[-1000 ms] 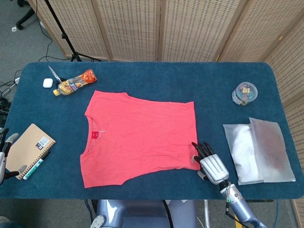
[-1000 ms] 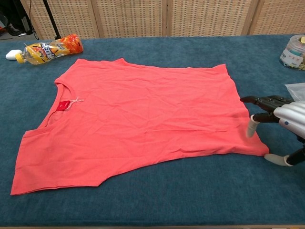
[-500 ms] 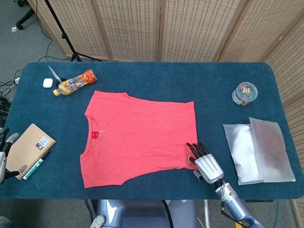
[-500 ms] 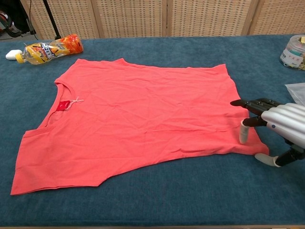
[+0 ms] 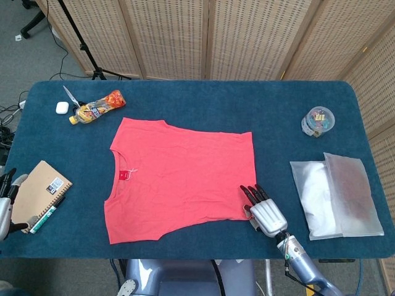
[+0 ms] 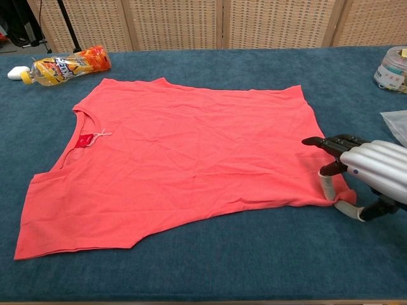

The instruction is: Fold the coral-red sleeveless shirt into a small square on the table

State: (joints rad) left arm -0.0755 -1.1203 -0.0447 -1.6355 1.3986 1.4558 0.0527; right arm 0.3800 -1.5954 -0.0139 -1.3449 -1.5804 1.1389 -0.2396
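Shirt (image 6: pixel 184 152) corner, only neared a moment ago, is now pinched by the right hand (image 6: pixel 362 175), so folding can be started.

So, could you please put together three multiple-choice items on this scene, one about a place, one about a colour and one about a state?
1. Where does the right hand work?
A. at the shirt's collar
B. at the shirt's near hem corner
C. on the notebook

2. What colour is the table cover?
A. dark blue
B. white
C. yellow

3. How does the shirt lie?
A. folded in half
B. bunched in a heap
C. spread flat, unfolded

Answers:
1. B, since the chest view shows its fingers closing on that corner, which puckers.
2. A, blue shows all around the shirt.
3. C, as its whole outline is visible with no fold.
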